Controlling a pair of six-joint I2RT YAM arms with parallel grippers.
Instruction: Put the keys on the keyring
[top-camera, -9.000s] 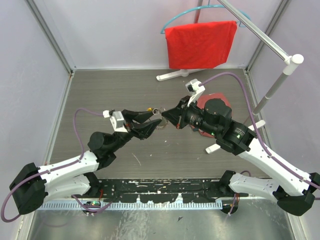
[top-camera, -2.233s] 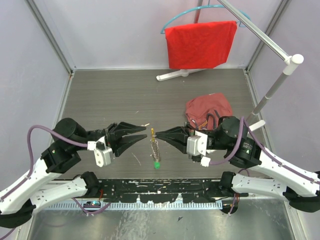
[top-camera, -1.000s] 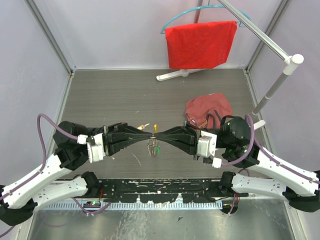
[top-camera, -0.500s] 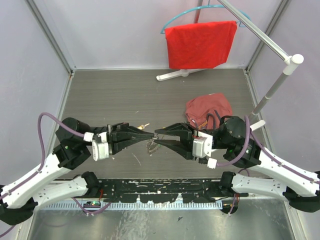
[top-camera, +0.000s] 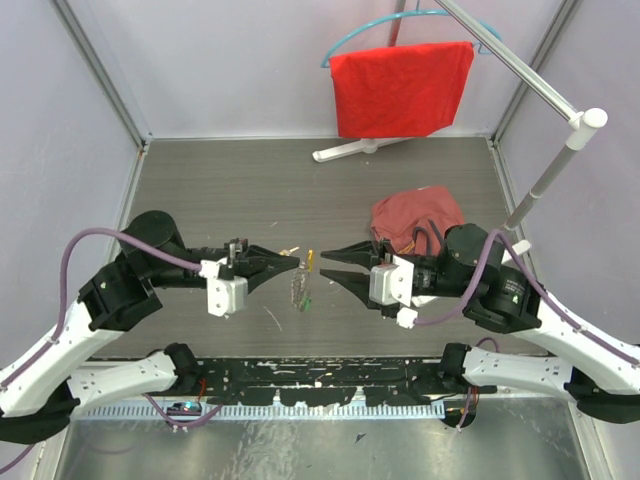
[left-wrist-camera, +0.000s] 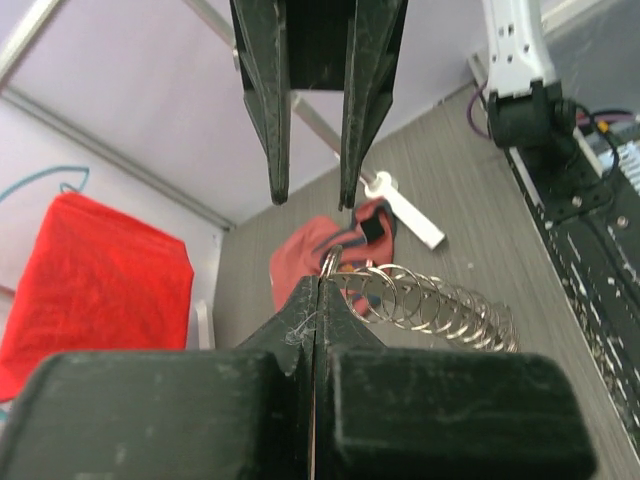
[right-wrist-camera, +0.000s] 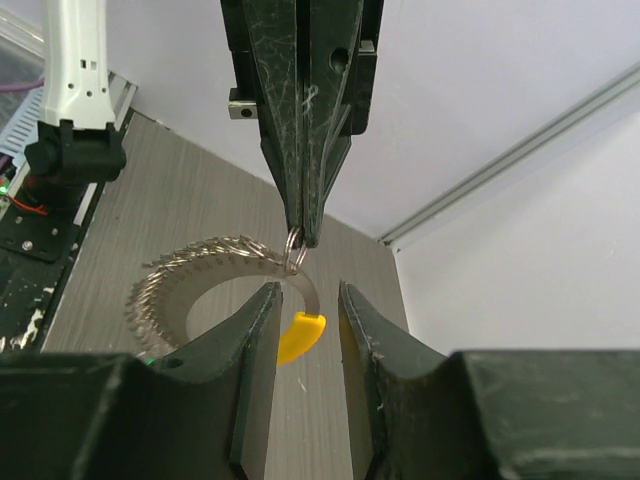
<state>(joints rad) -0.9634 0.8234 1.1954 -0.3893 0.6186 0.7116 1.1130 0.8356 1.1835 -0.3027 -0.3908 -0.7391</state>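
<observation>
Right wrist view shows left tool (right-wrist-camera: 304, 232) clamped on keyring (right-wrist-camera: 200, 266). Right tool (right-wrist-camera: 306, 291) jaws narrowly parted, gripping nothing, keyring at 12 o'clock.

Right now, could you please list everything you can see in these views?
keyring: one, grey coil with a yellow section, hanging between the grippers
key: two seen, one with a green head, by the ring's near end, one with a yellowish head, beyond the left gripper's fingertips
hung cloth: one, red, on the hanger
hanger: one, teal, at the back
crumpled cloth: one, dark red, on the table, right side
stand: one, grey and white, back right
table: one, grey
left gripper: black, shut on the keyring
right gripper: black, open, beside the ring
</observation>
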